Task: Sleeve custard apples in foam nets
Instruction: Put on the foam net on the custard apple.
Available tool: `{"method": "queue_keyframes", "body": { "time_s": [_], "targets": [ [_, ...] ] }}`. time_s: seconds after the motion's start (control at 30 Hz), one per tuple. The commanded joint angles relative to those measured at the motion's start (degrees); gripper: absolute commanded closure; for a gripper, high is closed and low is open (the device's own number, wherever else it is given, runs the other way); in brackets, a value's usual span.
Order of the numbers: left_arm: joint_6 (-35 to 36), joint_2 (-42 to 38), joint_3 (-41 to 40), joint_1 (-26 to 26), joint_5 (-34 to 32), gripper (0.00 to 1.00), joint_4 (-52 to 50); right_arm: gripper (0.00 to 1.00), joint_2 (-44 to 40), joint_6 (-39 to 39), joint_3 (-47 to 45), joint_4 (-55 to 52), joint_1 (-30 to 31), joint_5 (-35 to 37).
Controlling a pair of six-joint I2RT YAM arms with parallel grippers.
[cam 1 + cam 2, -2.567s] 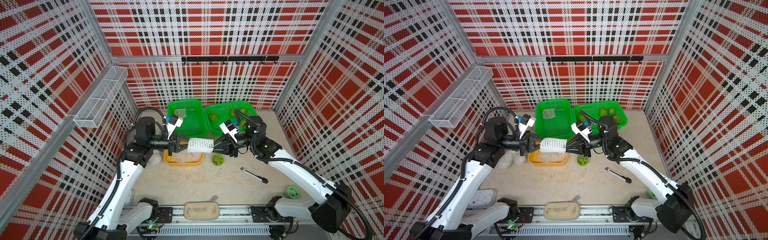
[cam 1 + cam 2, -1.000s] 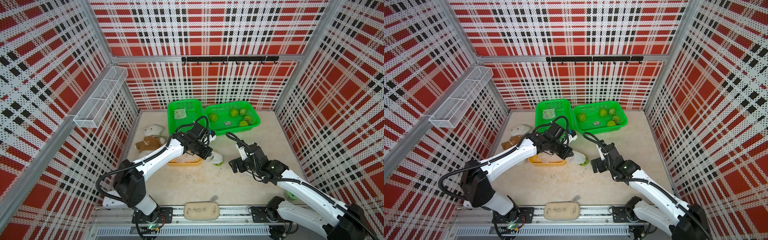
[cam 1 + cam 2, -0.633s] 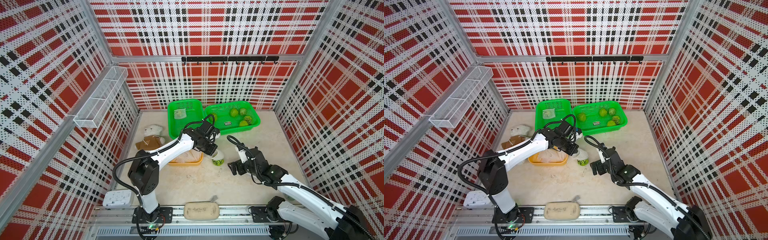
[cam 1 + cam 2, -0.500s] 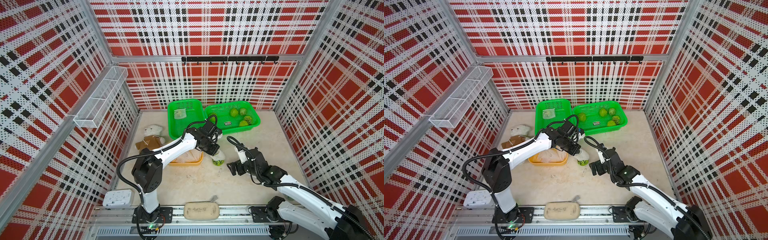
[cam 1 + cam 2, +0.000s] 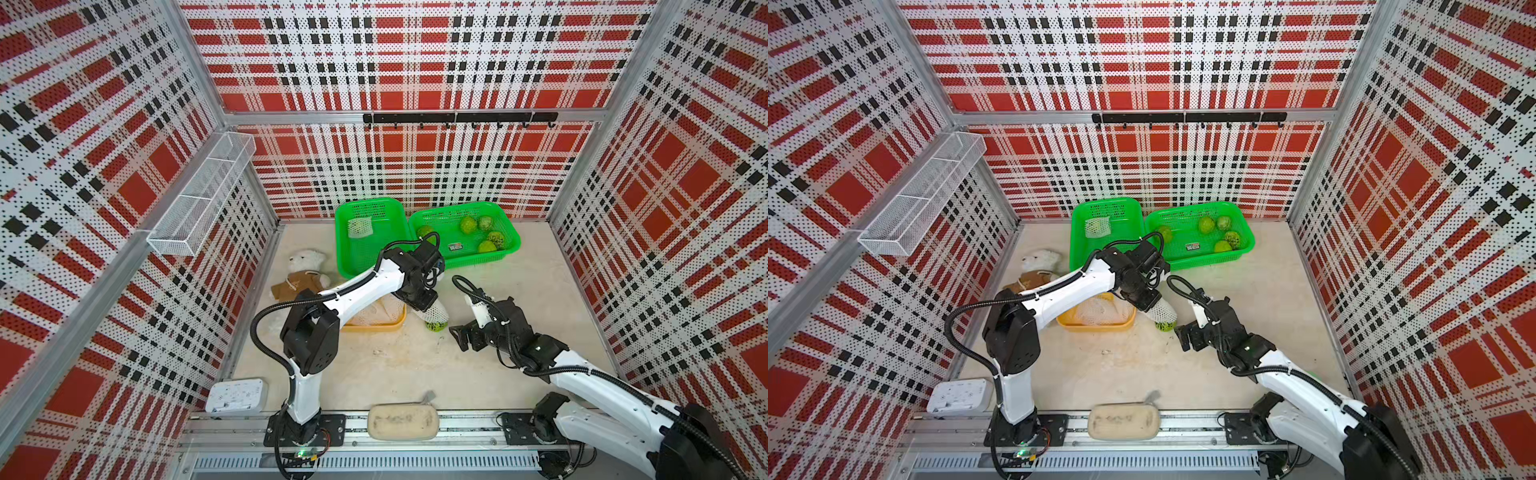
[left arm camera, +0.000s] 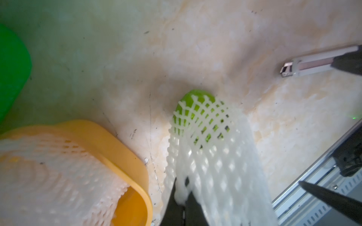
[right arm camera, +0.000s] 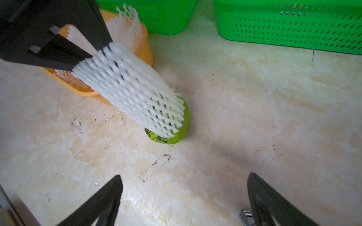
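Sitting half-sleeved on the counter, the custard apple is lodged in the bottom mouth of one foam net. Its underside and one flank poke out bare, so the sleeve is only partly on.

The net leans up and away from the fruit toward the yellow tray, just beside it. That is because the left gripper is clenched on the net's top edge (a pinch of foam bulges between the fingertips in the left wrist view).

Judgement: the high hold keeps the tube stretched over the fruit, so it can be drawn down or the fruit seated deeper.

The right gripper is released, jaws spread wide, low over bare counter near the fruit and touching nothing. It looks staged to steady or push the fruit.

Spare nets lie heaped in the yellow tray, close to the left arm.

Further back:
- One green basket holds a single sleeved fruit.
- The neighbouring basket holds five loose fruits.

That reads as output and input bins.

Risk: a thin foam pinch may slip or tear.
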Motion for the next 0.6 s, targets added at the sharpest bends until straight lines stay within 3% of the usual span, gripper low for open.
{"method": "queue_keyframes", "body": {
  "time_s": [0.0, 0.2, 0.57],
  "targets": [
    [1.2, -1.8, -1.3, 0.4, -2.0, 1.00, -2.9, 0.00, 1.4, -1.5, 0.1, 3.8, -0.6, -1.2],
    [2.2, -0.8, -1.3, -1.7, 5.2, 1.00, -0.4, 0.00, 1.7, -1.9, -0.1, 5.3, -1.6, -1.8],
    [1.4, 6.0, 8.2, -2.1, 3.8, 1.00, 0.1, 0.00, 1.0, -2.9, -2.1, 7.7, -3.9, -2.7]
  ]
}}
